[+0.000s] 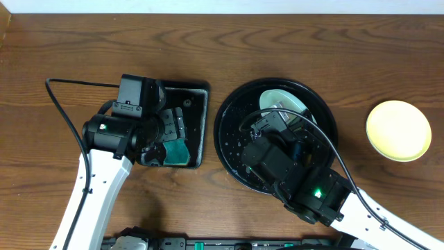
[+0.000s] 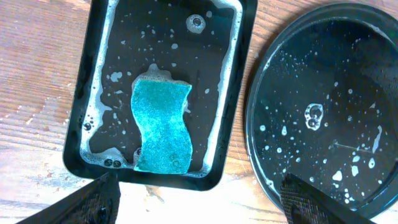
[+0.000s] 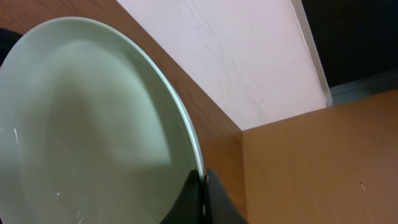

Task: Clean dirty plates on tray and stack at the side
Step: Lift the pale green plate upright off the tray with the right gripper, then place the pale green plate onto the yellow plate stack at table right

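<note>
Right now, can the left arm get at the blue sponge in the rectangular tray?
Probably yes. The left hand hangs open well above the sponge, which lies uncovered in the soapy rectangular tray, with nothing between them.

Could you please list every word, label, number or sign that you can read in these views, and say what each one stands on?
None can be read in any view.
Too small to read: faint pale marks on the left arm's black wrist housing.
No print at all: teal sponge, rectangular tray, round black tray, pale plate, yellow plate.
</note>
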